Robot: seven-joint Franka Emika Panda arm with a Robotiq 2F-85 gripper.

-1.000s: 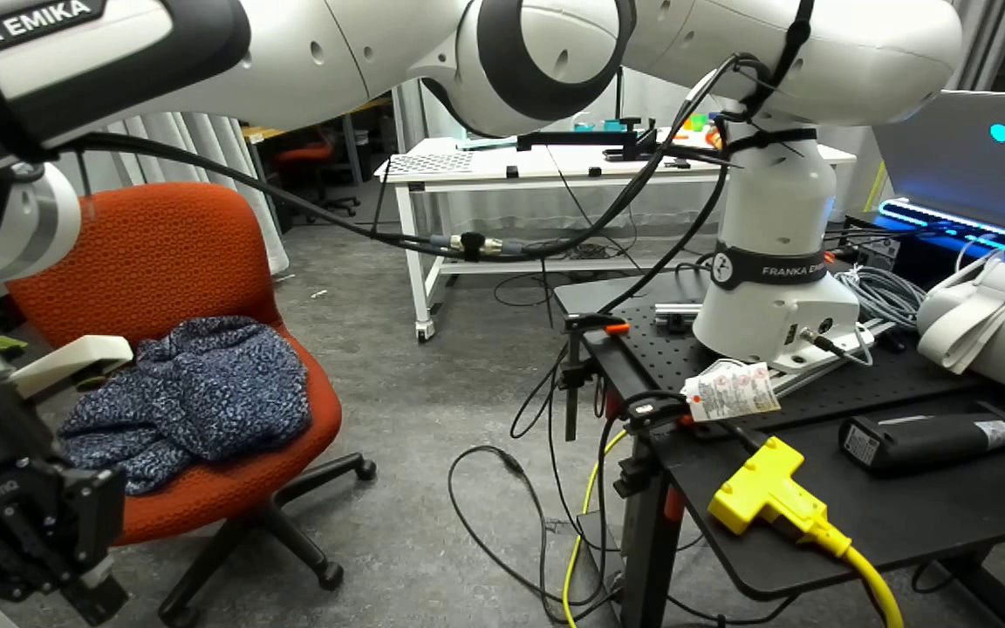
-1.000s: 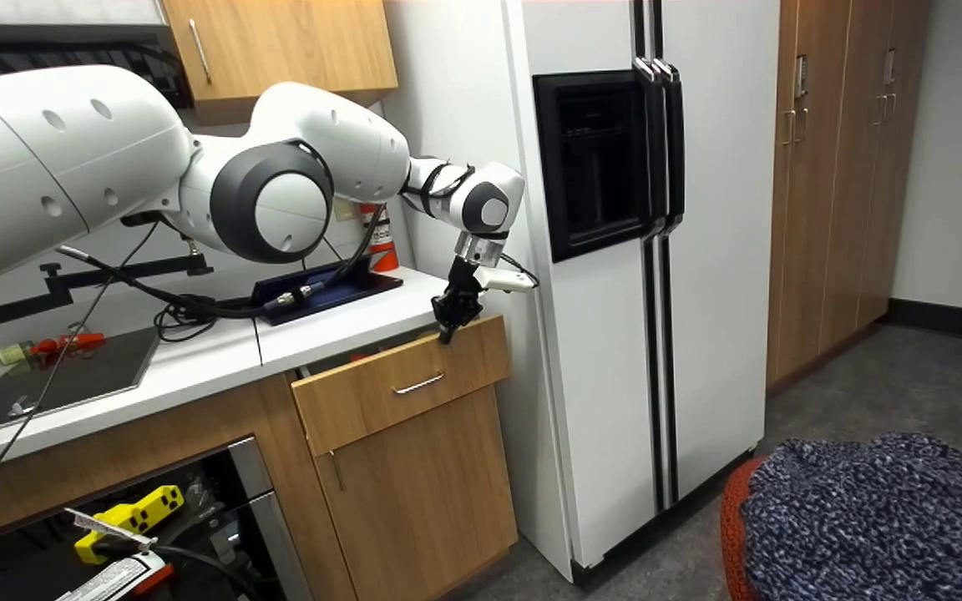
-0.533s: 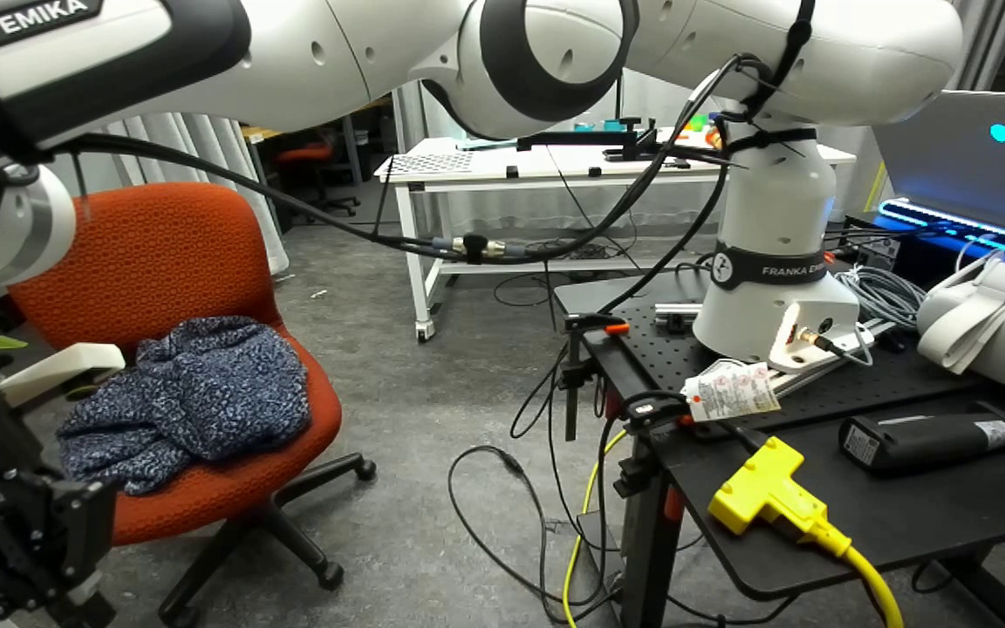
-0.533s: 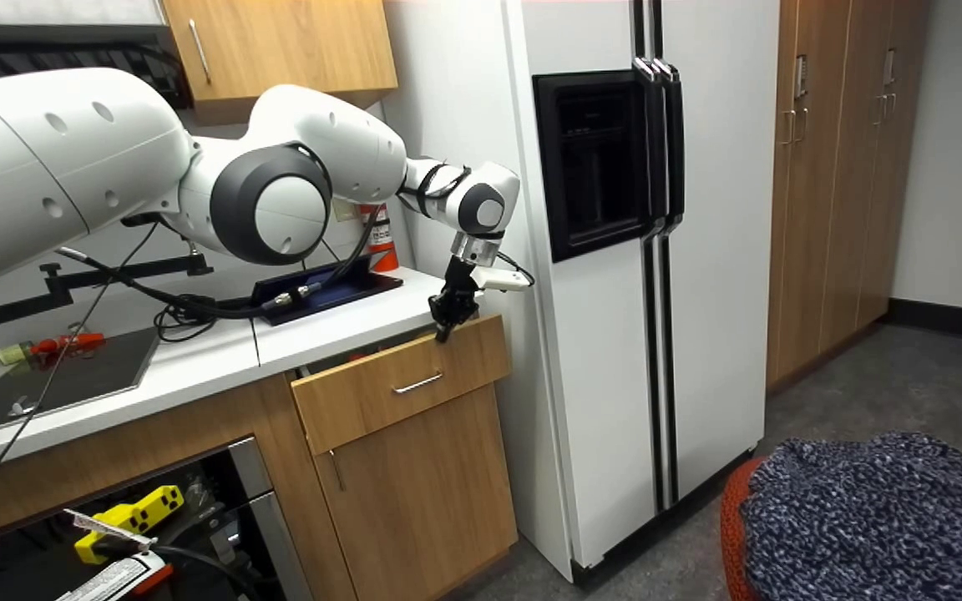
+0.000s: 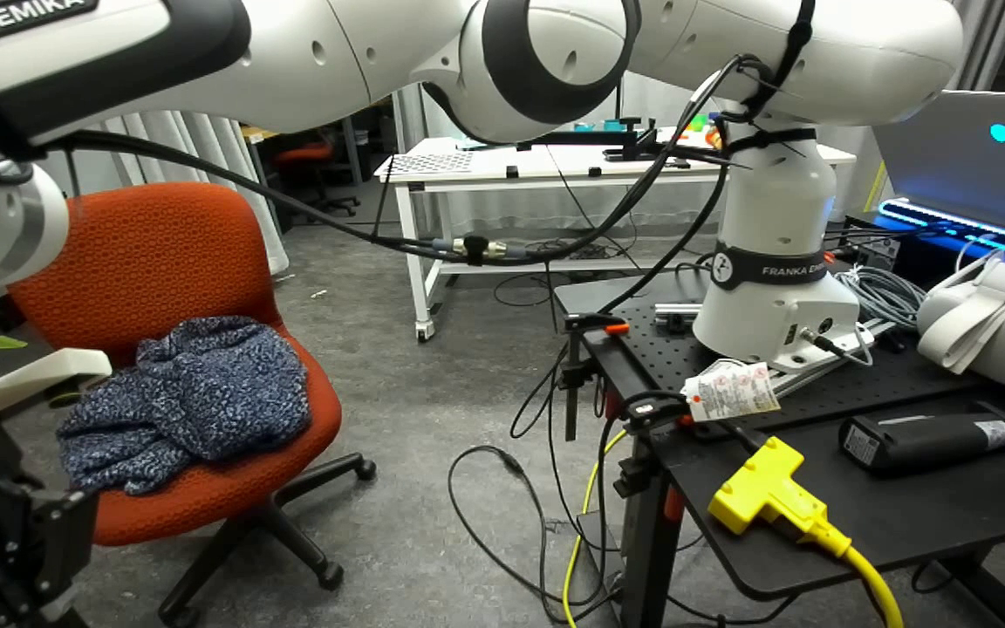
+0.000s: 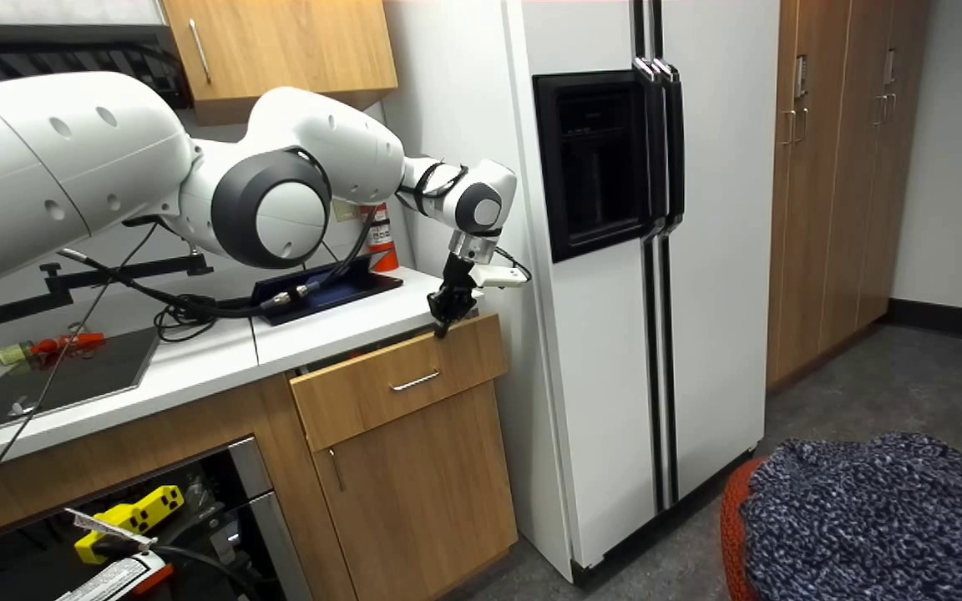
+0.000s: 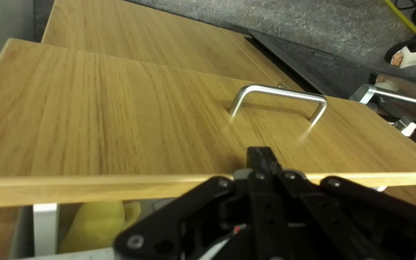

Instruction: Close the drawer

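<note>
The drawer (image 6: 360, 406) has a wood front with a metal handle (image 6: 417, 382) and stands partly open under the counter. It also shows in the wrist view (image 7: 128, 119), with a yellow item (image 7: 98, 220) inside. My gripper (image 6: 442, 330) is at the top edge of the drawer front, right of the handle in that exterior view. In the wrist view, my gripper (image 7: 262, 157) is shut with its fingertips together and nothing between them. The tips reach over the top edge on the outer side of the front. My gripper (image 5: 53, 606) is partly cut off in an exterior view.
The white counter (image 6: 347, 330) lies behind the drawer, and a white fridge (image 6: 481, 250) stands close beside it. A cabinet door (image 6: 427, 484) is below. A red chair (image 5: 180, 253) with a dark knitted cloth (image 5: 206, 397) stands near the arm.
My gripper has moved slightly toward the counter. The drawer front has shifted a little inward, most visibly in the last half second. The gripper stays shut.
</note>
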